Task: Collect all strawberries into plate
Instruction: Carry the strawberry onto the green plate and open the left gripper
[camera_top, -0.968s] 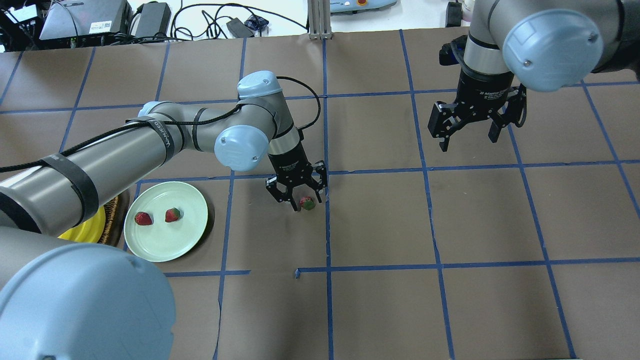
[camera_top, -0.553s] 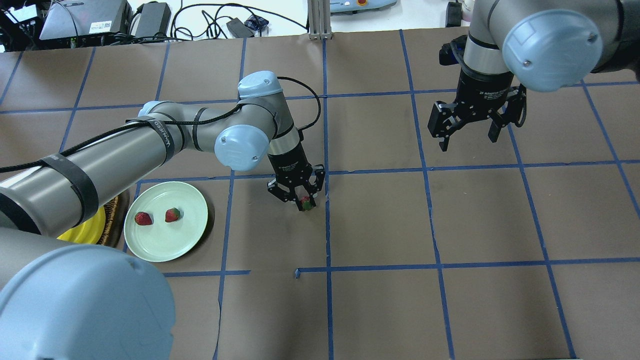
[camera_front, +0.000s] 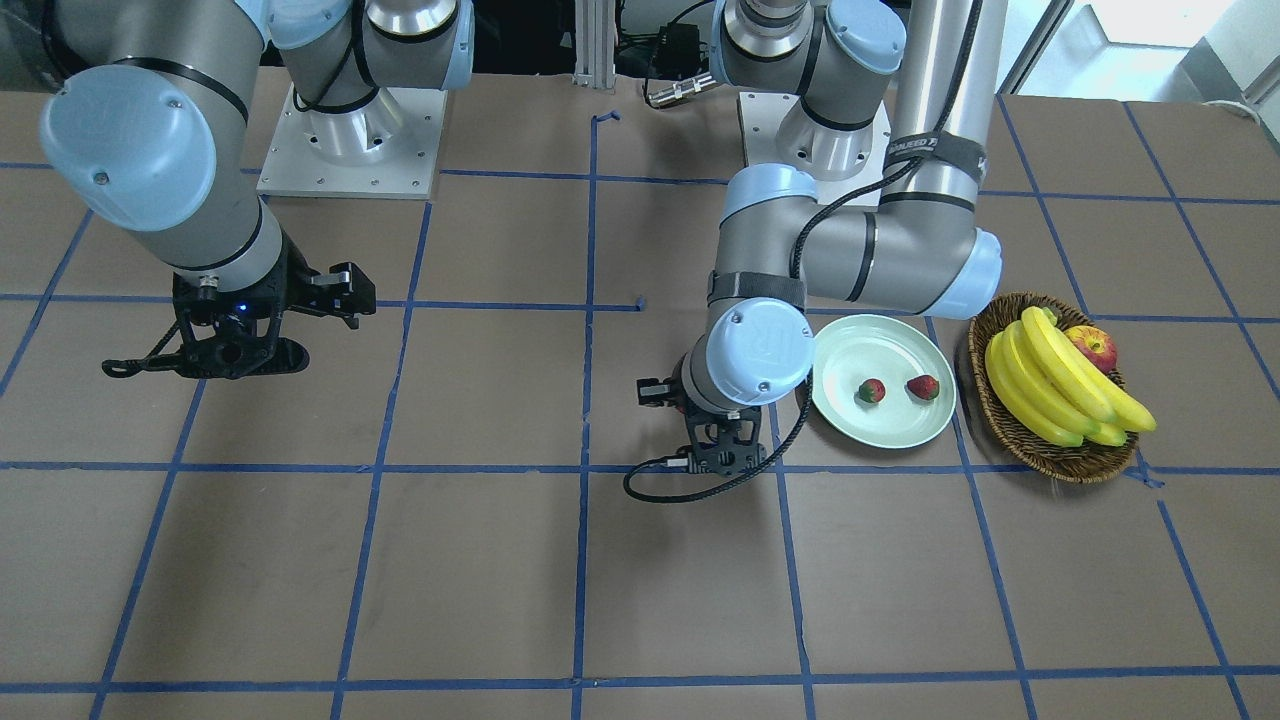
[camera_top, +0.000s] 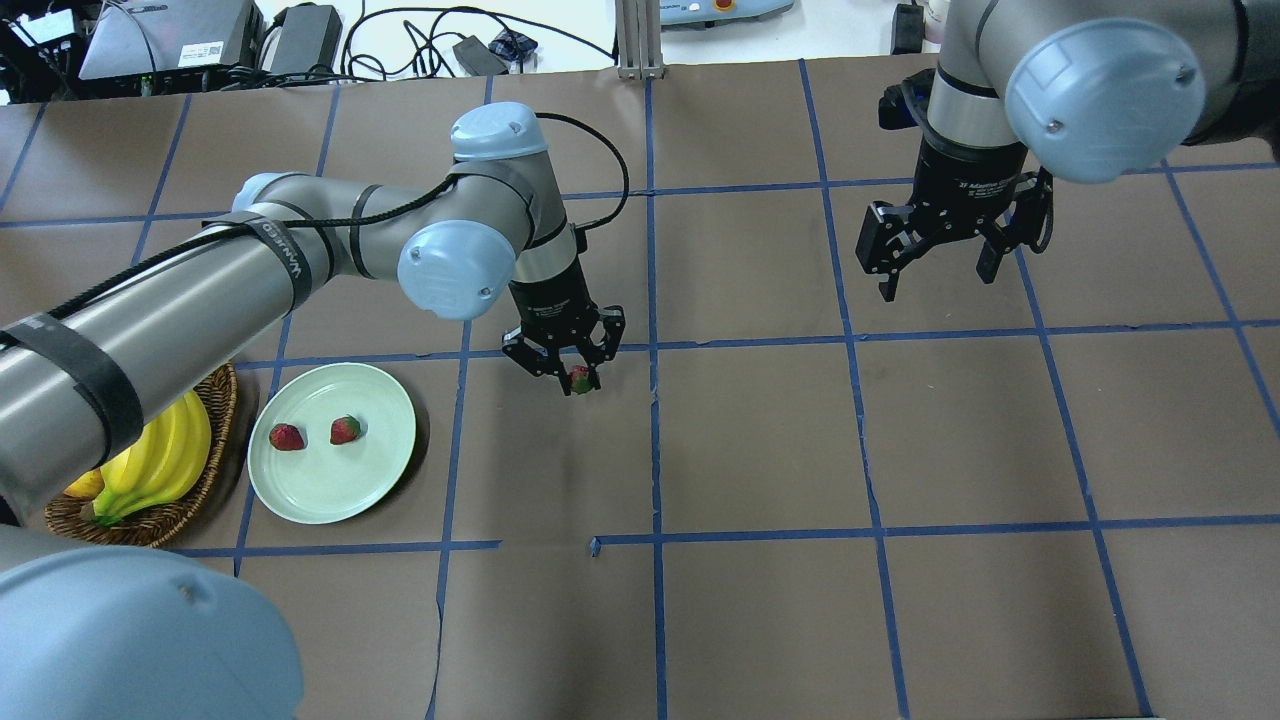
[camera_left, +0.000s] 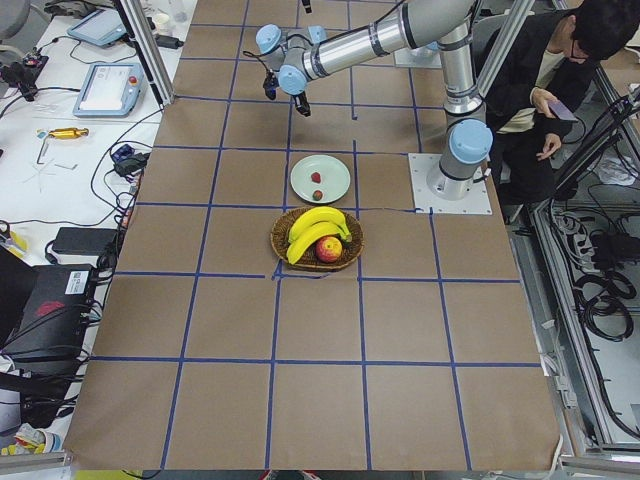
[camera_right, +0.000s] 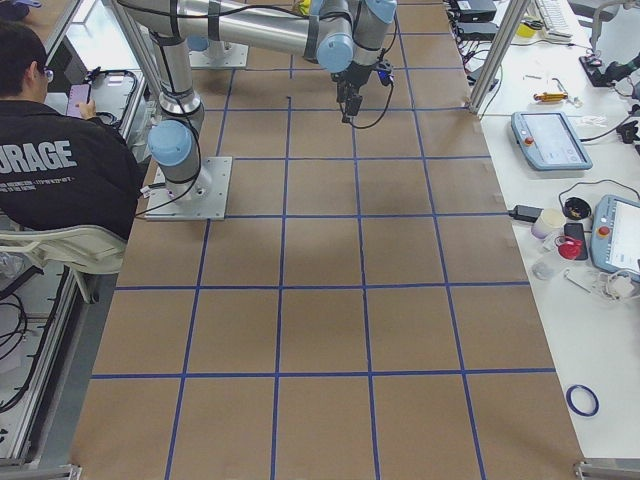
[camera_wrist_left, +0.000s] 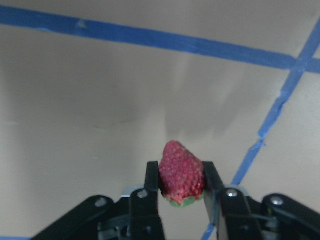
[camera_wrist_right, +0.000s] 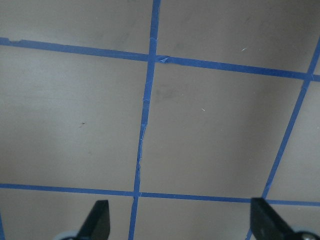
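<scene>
Gripping one strawberry (camera_wrist_left: 181, 177) by its sides, the left gripper (camera_top: 578, 378) has both fingers (camera_wrist_left: 152, 176) pressed against the fruit, red tip pointing away from the wrist, green cap toward the palm. The fruit appears held above the table (camera_top: 760, 450), just short of a blue tape line (camera_wrist_left: 270, 117); the front view hides it behind the wrist.

Two other strawberries (camera_top: 286, 437) (camera_top: 345, 430) lie on the plate (camera_top: 320, 485), side by side and apart, in its half farther from the robot. The plate sits on the robot's left, near the held fruit but not under it.

Just beside the plate, farther left: wicker basket (camera_top: 165, 520) with bananas (camera_top: 150, 462) and an apple (camera_front: 1092, 347).

Right gripper (camera_top: 935, 282) hangs well apart on the other side, fingers spread wide, nothing between them.
</scene>
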